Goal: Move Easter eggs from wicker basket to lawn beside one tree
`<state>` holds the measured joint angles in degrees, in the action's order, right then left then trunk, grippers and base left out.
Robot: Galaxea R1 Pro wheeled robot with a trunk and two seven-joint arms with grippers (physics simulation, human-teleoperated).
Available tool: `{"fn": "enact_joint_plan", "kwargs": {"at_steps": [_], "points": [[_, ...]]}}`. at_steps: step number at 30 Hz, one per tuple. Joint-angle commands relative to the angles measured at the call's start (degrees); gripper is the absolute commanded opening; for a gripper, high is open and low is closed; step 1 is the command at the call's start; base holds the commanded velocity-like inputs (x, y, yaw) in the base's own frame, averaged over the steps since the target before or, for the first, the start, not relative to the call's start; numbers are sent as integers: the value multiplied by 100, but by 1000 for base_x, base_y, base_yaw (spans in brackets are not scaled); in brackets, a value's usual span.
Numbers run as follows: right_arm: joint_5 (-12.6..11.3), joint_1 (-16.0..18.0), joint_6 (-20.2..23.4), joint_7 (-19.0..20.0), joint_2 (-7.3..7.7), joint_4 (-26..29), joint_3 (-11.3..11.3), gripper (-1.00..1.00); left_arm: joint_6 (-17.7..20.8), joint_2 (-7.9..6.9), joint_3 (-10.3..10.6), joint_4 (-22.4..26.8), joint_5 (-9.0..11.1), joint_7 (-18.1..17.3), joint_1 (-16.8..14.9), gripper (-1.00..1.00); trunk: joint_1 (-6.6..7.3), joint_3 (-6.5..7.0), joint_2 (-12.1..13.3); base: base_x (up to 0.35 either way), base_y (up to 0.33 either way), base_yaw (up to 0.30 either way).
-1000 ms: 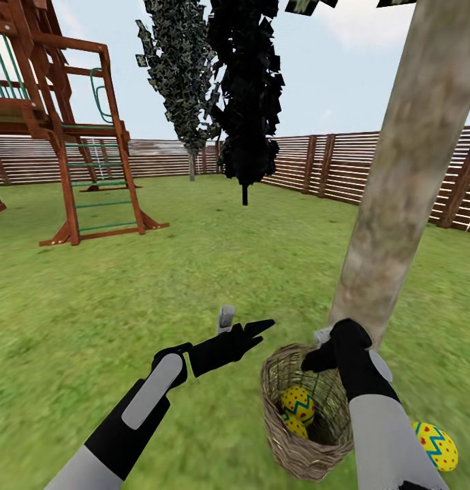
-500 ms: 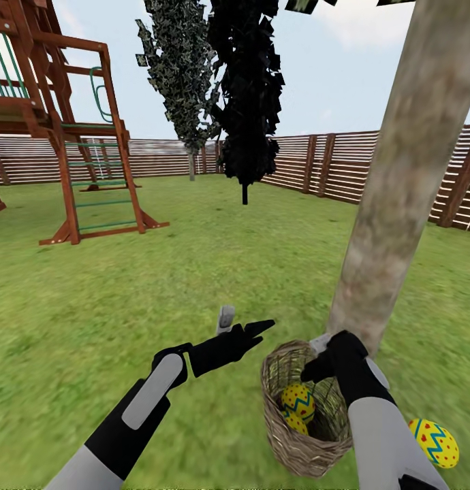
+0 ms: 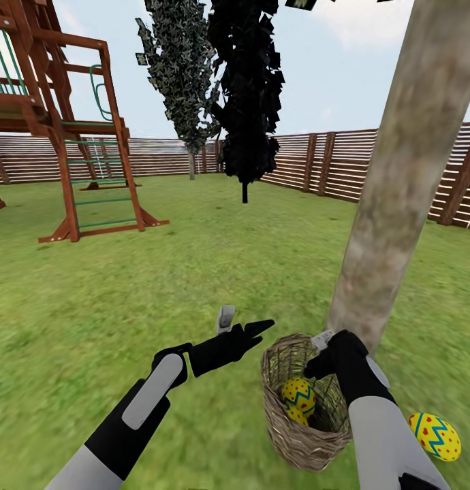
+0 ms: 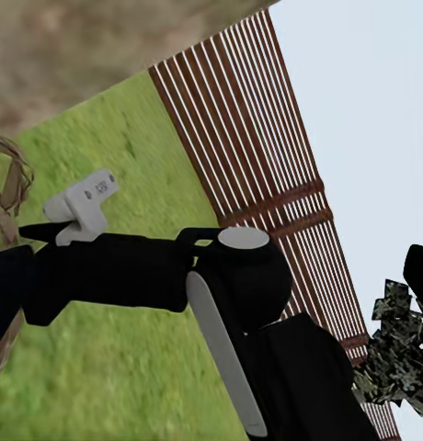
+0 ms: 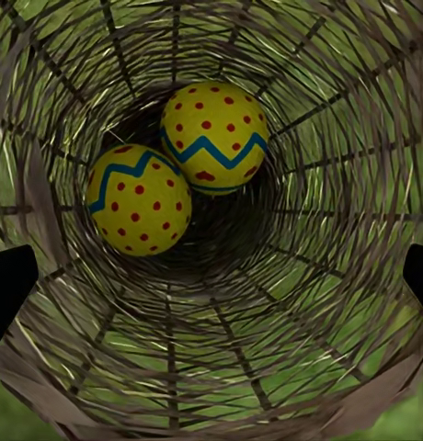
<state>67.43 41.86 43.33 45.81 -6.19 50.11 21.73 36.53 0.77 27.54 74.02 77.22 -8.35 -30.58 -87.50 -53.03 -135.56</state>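
Two hands show over the grass in the head view. The right hand (image 3: 321,340) hangs at the far rim of the wicker basket (image 3: 289,435), pointing down into it; in the right wrist view its two dark fingertips (image 5: 9,280) sit wide apart at either edge of the picture with nothing between them, looking straight into the basket's woven well. Two Easter eggs lie at the bottom there, touching one another: one egg (image 5: 214,138) deeper in, the other egg (image 5: 138,198) beside it, both yellow with a blue-green zigzag and red dots. The head view shows the same pair (image 3: 298,398) low inside the tilted basket. A third egg (image 3: 434,437) lies on the lawn (image 3: 194,272) outside the basket, beyond the right forearm and near the foot of the tree (image 3: 392,184), whose thick mottled trunk rises just behind the basket. The left hand (image 3: 243,325) is held out above bare grass beside the basket, apart from it, gripping nothing; its two dark fingers are spread apart. In the left wrist view the right arm (image 4: 239,285) crosses in front of the fence. Farther off stand a wooden play set (image 3: 65,129), two dark narrow trees (image 3: 245,88) and a brown slat fence (image 3: 344,163) closing the garden.
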Motion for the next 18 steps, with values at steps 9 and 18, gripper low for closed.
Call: {"fn": "enact_joint_plan", "kwargs": {"at_steps": [9,18], "points": [[74,6,-21,17,-5,-8,-7,100,9,-6,5,-2,29,-18,-3,100,1,-6,-4,0,0,0],[77,6,-180,16,-5,-520,-24,100,2,2,7,-2,21,-18,-4,100,1,-6,-4,46,2,0]]}}
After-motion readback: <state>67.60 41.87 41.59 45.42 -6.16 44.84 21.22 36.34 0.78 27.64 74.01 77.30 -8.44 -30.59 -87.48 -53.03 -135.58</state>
